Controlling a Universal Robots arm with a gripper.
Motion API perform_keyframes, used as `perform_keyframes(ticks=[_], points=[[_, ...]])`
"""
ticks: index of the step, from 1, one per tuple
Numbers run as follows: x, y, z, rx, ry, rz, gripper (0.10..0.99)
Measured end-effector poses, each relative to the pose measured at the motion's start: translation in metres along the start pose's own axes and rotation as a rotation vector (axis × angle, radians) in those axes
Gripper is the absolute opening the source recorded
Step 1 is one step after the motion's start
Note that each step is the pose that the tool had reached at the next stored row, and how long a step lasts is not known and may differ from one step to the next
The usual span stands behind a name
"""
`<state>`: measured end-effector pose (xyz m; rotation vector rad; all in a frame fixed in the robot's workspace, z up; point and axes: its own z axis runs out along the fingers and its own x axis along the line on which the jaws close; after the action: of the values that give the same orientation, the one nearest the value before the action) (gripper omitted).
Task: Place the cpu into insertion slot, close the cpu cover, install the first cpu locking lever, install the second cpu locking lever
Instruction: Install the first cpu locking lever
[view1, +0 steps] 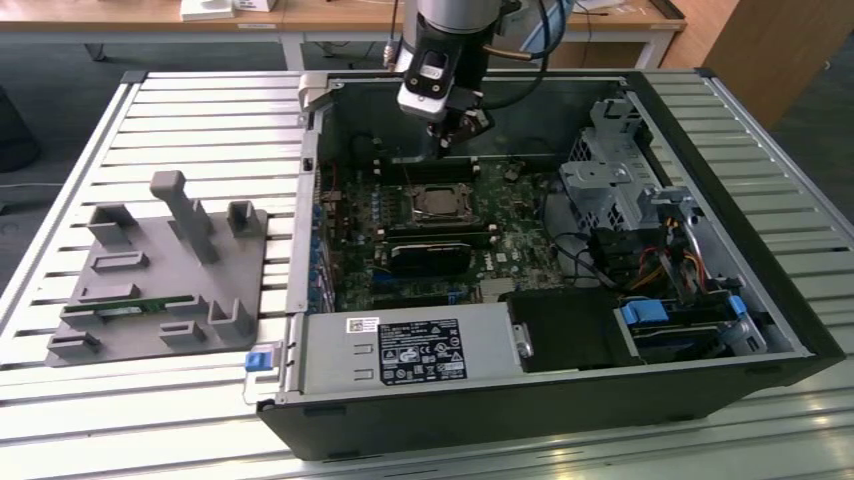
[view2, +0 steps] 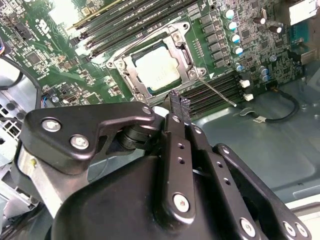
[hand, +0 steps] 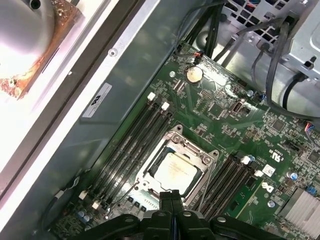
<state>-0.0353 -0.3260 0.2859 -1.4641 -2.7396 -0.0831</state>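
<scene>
I see the cpu (view2: 157, 70) seated inside the window of the cpu cover (view2: 183, 50), which lies flat. My gripper (view2: 179, 100), pressed together on nothing, hovers just beside the cover. One locking lever (view2: 217, 92) juts from the cover's corner; latching looks unfinished to me.

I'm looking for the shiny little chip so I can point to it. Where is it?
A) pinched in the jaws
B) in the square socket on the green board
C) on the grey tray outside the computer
B: the cpu lies flat in the insertion slot on the green board.
</scene>
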Motion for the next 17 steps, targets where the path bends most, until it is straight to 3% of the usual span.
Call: perform_keyframes(ticks=[17], points=[[0.0,0.0,0.0,0.007,0.0041,-0.131,0.106]])
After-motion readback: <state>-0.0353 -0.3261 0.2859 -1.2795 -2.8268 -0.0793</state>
